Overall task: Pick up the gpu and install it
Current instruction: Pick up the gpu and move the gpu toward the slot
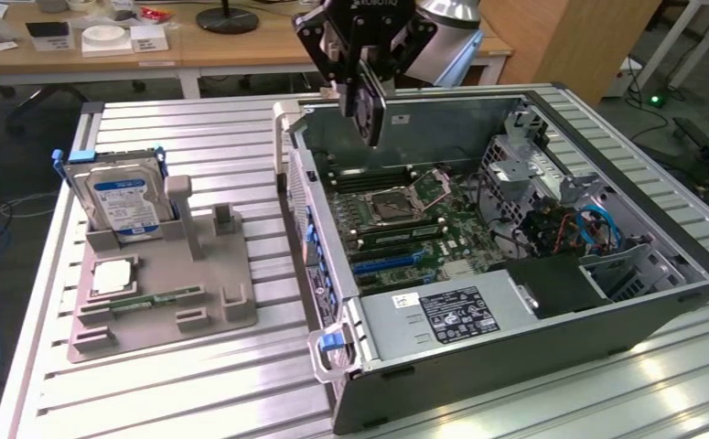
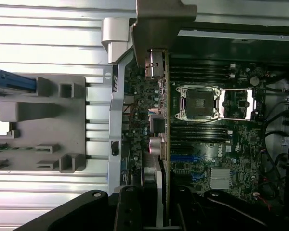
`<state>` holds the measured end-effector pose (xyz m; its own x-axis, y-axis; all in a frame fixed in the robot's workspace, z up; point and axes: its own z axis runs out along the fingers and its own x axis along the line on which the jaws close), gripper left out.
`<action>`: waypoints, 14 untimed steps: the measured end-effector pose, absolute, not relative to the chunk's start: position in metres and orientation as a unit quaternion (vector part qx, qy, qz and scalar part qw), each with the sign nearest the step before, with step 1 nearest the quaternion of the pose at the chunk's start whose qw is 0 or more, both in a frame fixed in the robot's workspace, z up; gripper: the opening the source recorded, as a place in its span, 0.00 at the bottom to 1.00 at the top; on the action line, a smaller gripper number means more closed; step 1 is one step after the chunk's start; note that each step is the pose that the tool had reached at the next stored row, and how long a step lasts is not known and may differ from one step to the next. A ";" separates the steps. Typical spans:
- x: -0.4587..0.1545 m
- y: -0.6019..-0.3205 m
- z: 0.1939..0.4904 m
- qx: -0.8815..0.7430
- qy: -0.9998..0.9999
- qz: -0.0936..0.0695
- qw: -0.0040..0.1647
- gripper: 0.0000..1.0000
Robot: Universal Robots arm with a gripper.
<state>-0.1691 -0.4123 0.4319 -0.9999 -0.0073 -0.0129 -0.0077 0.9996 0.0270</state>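
In the exterior view, the gripper (image 1: 372, 80) hangs over the far part of the open computer case (image 1: 647, 302). Its fingers are clamped on the gpu (image 1: 372, 119). The card hangs upright and edge-on (a dark slab from this angle). Its lower end is over the case's interior and clear of the motherboard (image 1: 422, 224) below. A processor socket (image 1: 403, 197) sits on that board, and a power supply (image 1: 452, 313) fills the case's near end.

To the exterior view's left, a grey holder (image 1: 208, 311) lies on the slatted metal table (image 1: 208, 384), well apart from the card. In the holder, a hard drive with a blue label (image 1: 123, 197) stands upright. A square processor chip (image 1: 110, 276) lies flat and a narrow memory stick (image 1: 153, 297) lies just beside it.

The wrist view looks down along the gpu (image 2: 160, 125), showing its green edge and the parts mounted on one face. Its metal bracket (image 2: 159, 24) is at the end away from the gripper (image 2: 156, 214). The dark fingers (image 2: 129, 209) press on either face of the card, so the grip is closed on it. The card hangs over the motherboard (image 2: 216, 144), between the case's side wall (image 2: 114, 110) and the processor socket (image 2: 200, 101). The grey holder (image 2: 48, 120) lies outside that wall.
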 end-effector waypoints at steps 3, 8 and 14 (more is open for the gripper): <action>-0.165 -0.412 0.432 -0.004 1.000 0.013 0.006 0.28; -0.159 -0.412 0.432 -0.004 1.000 0.013 0.006 0.28; -0.152 -0.412 0.432 -0.004 1.000 0.013 0.006 0.28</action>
<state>-0.1518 -0.4123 0.4319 -0.9999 -0.0073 -0.0129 -0.0077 0.9996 0.0269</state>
